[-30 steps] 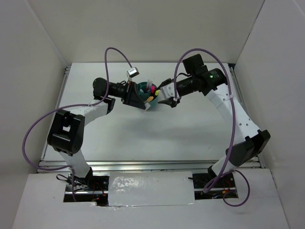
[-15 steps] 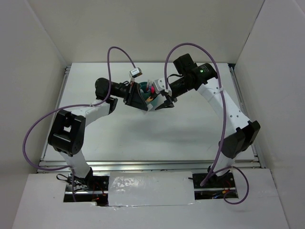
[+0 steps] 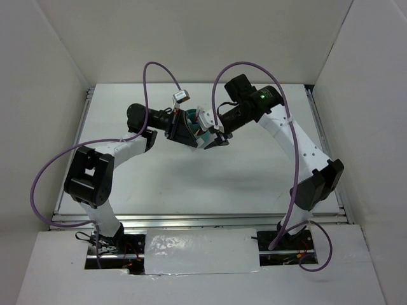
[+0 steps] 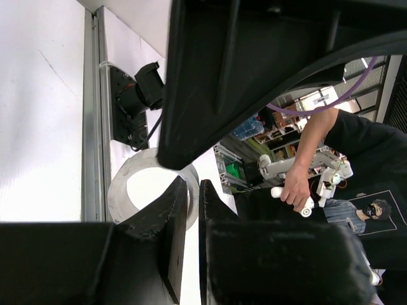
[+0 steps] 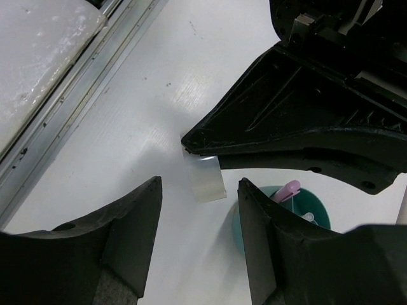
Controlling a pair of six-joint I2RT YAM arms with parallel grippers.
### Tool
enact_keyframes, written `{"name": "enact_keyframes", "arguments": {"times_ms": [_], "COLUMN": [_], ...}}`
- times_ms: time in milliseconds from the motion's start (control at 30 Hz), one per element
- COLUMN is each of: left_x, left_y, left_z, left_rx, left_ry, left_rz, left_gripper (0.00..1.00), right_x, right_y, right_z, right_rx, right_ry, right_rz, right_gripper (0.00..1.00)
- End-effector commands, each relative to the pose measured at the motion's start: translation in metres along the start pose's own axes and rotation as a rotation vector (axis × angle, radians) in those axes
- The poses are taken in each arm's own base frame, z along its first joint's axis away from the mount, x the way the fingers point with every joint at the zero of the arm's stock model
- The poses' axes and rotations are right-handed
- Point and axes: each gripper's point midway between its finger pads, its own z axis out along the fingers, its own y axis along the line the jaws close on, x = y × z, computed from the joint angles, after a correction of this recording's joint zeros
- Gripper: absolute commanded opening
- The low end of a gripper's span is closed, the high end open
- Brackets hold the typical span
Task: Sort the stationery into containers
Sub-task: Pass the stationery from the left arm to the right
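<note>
The left gripper (image 4: 193, 190) is closed to a narrow slit on the wall of the clear ring (image 4: 117, 190), pinching it by one edge. In the right wrist view the ring (image 5: 205, 175) hangs edge-on from the tips of that claw, above bare table and just beside the teal organizer (image 5: 318, 204), not over it. A lilac stick (image 5: 287, 189) already stands in one compartment; which one cannot be told. From above, the organizer (image 3: 202, 135) sits between the two claws, mostly hidden by them.

The right gripper (image 5: 200, 190) stands wide and holds nothing, its fingers straddling the view of the ring from the near side.

The step in hand looks like the handing of the ring from the left claw to the right. The next move calls for the right claw to close on the ring's free edge and take it. Both claws are well above the cup.
</note>
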Motion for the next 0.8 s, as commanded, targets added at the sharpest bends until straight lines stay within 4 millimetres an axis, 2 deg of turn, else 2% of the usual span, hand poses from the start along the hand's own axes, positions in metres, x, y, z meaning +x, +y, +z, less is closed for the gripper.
{"name": "enact_keyframes", "arguments": {"times_ms": [0, 233, 400, 433, 633, 767], "left_x": [0.024, 0.024, 0.024, 0.024, 0.023, 0.021], "left_y": [-0.026, -0.028, -0.028, -0.028, -0.027, -0.029], "left_z": [-0.007, -0.008, -0.009, -0.010, -0.013, -0.017], "left_rx": [-0.016, -0.017, -0.021, -0.023, -0.031, -0.042], "left_ry": [0.156, 0.154, 0.150, 0.151, 0.143, 0.134], "left_rz": [0.642, 0.650, 0.656, 0.654, 0.653, 0.670], "left_gripper": [0.05, 0.09, 0.26, 0.30, 0.41, 0.59], "right_x": [-0.005, -0.001, -0.001, -0.001, -0.005, -0.009], "right_y": [-0.005, -0.004, -0.004, -0.004, -0.002, 0.005], "right_z": [0.002, 0.008, 0.011, 0.012, 0.014, 0.015], "right_rx": [-0.007, -0.024, -0.030, -0.028, -0.020, -0.028], "right_ry": [0.000, 0.008, 0.012, 0.013, 0.014, 0.018], "right_rz": [-0.023, -0.015, -0.018, -0.014, -0.028, -0.085], "right_gripper": [0.57, 0.52, 0.43, 0.38, 0.22, 0.18]}}
